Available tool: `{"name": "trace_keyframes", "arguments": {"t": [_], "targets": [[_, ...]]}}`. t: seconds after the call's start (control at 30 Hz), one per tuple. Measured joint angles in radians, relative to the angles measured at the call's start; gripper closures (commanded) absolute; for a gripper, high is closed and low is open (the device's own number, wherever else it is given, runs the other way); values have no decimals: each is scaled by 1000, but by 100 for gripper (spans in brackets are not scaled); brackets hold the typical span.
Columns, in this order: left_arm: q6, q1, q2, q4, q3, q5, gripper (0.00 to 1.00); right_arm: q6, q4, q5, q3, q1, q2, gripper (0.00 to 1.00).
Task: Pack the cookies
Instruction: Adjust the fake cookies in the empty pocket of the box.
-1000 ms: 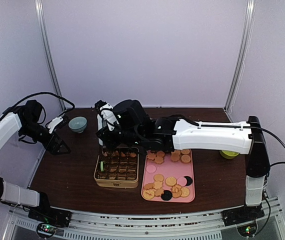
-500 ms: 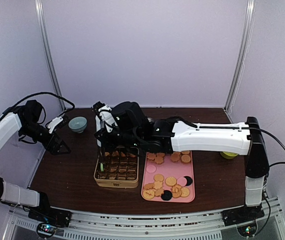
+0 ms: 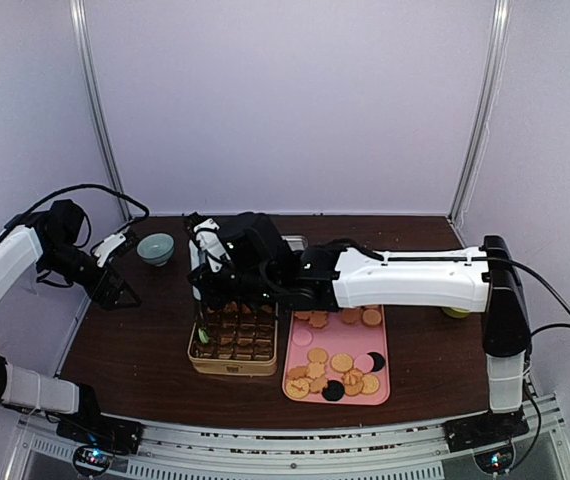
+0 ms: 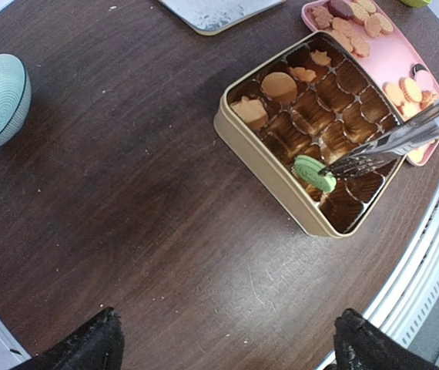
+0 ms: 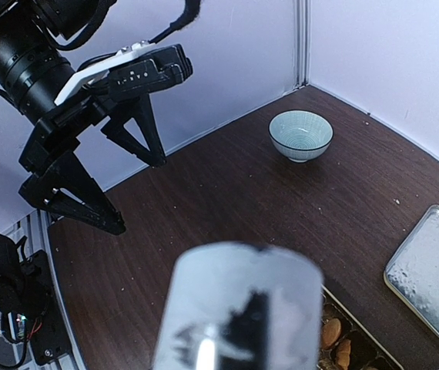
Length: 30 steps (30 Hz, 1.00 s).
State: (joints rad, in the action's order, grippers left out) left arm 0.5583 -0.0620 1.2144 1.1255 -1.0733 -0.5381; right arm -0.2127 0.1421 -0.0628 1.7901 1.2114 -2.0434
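Note:
Several cookies (image 3: pixel 340 365), mostly tan with a few dark and pink, lie on a pink tray (image 3: pixel 385 395). Left of it stands a gold tin box (image 3: pixel 192 352) with brown cells, a few holding cookies (image 4: pixel 279 85). My right gripper (image 3: pixel 227 262) reaches over the box, shut on metal tongs (image 4: pixel 393 141). The tongs pinch a green cookie (image 4: pixel 314 173) over a cell at the box's near left edge. In the right wrist view the blurred tongs (image 5: pixel 239 308) hide the fingers. My left gripper (image 3: pixel 115 290) hangs open over bare table at the far left, holding nothing.
A pale green bowl (image 3: pixel 155 248) sits at the back left. A flat metal tray (image 4: pixel 212 11) lies behind the box. A small green object (image 3: pixel 455 310) shows past the right arm. The table's front edge and rail run close to the box.
My right arm has shifted a little left over the box and the tongs have squeezed tighter on the green cookie. The left arm has not moved.

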Motion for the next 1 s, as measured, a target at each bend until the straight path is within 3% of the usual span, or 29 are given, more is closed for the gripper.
{"name": "trace_keyframes", "arguments": {"t": [0.53, 1.0], "targets": [[2, 0, -8, 0, 0, 0, 2, 31, -5, -6, 16, 7, -29, 88], [1, 0, -10, 1, 0, -8, 2, 79, 27, -76, -117, -11, 97, 85]]}}
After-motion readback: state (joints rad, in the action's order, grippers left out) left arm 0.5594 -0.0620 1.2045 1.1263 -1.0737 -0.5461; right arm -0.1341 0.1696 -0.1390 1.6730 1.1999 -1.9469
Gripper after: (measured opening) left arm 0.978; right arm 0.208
